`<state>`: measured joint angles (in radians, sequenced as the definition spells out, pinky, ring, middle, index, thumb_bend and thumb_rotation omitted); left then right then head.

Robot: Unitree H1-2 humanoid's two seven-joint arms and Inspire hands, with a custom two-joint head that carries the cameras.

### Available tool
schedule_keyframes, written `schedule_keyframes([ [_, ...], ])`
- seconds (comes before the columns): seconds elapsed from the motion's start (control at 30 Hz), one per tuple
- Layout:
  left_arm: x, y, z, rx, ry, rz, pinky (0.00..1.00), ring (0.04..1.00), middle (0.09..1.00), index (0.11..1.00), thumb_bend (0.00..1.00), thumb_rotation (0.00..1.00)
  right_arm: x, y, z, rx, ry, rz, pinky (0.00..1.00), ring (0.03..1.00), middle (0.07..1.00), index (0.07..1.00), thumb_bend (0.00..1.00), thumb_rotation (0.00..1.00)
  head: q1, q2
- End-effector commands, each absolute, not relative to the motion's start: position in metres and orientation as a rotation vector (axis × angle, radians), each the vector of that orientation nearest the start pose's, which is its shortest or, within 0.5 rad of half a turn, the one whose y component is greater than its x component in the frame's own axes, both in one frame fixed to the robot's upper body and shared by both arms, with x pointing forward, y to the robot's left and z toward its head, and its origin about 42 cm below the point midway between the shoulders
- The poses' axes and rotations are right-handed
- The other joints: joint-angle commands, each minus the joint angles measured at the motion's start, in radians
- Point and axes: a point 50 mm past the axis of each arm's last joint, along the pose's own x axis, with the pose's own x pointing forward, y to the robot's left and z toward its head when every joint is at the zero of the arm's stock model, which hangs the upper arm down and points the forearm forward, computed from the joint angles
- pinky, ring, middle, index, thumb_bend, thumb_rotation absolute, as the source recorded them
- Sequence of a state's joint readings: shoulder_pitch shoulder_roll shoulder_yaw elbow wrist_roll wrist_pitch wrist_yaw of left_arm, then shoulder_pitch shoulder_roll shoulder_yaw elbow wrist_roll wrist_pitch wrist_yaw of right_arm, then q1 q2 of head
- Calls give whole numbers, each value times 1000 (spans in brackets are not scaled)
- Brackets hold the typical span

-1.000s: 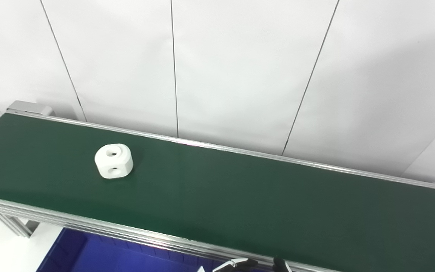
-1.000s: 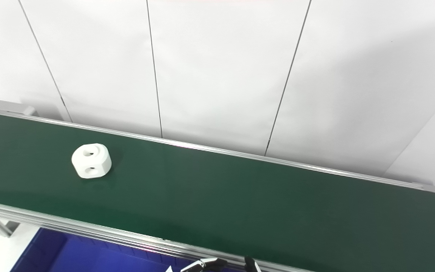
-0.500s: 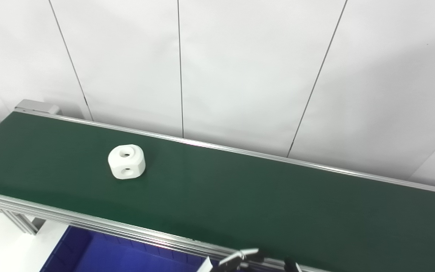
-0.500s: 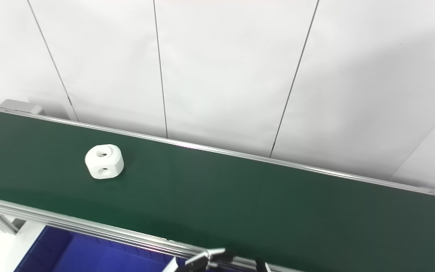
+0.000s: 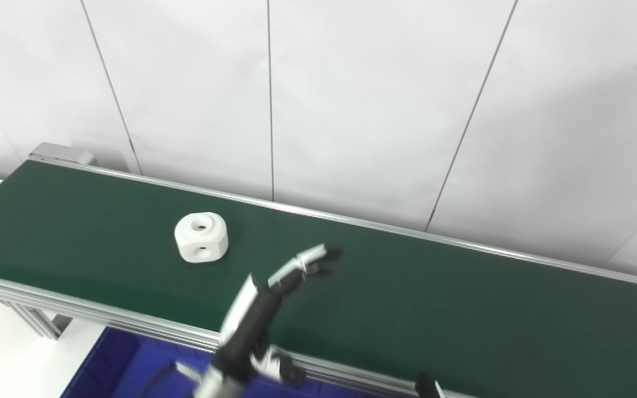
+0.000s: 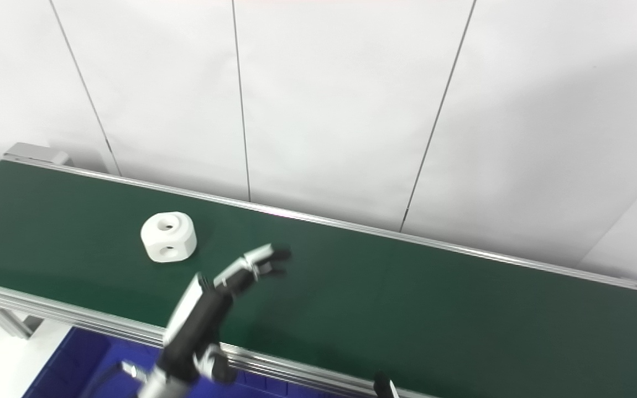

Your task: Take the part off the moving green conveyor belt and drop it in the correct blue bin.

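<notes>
One white part [image 5: 201, 237], a rounded block with a hole on top and another in its side, rides the green conveyor belt [image 5: 407, 298] rightward along its left half. Reaching over the belt's near rail, the left hand [image 5: 274, 290] hangs above the green surface just right of the part, fingers extended and apart, grasping nothing. Only a dark tip of the right hand [image 5: 426, 386] shows at the bottom edge; its state cannot be told. Below the rail sits a blue bin [image 5: 125, 365].
</notes>
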<state>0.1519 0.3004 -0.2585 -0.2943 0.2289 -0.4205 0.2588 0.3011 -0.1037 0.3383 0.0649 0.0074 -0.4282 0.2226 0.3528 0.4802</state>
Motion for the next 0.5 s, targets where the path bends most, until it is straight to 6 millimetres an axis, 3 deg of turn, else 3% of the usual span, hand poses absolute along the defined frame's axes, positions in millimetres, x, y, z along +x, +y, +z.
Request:
schedule_keyframes([
  [0.0,228,240,173,391,-624,-123,851,904,899,897,897,788,158,-153,47,7,-127,501,999,1000,991,989,962,990,1,1],
  [0.2,265,286,213,617,-631,-129,855,894,881,872,890,659,161,-148,47,36,-127,498,1000,1000,997,998,938,979,1,-4],
  [0.33,279,306,229,746,-584,-128,864,889,864,858,879,650,163,-146,47,31,-130,506,1000,1000,993,994,944,983,5,-11],
  [0.47,296,320,238,877,-529,-129,803,885,872,859,899,617,164,-147,45,21,-124,498,1000,1000,997,998,951,988,18,-19],
])
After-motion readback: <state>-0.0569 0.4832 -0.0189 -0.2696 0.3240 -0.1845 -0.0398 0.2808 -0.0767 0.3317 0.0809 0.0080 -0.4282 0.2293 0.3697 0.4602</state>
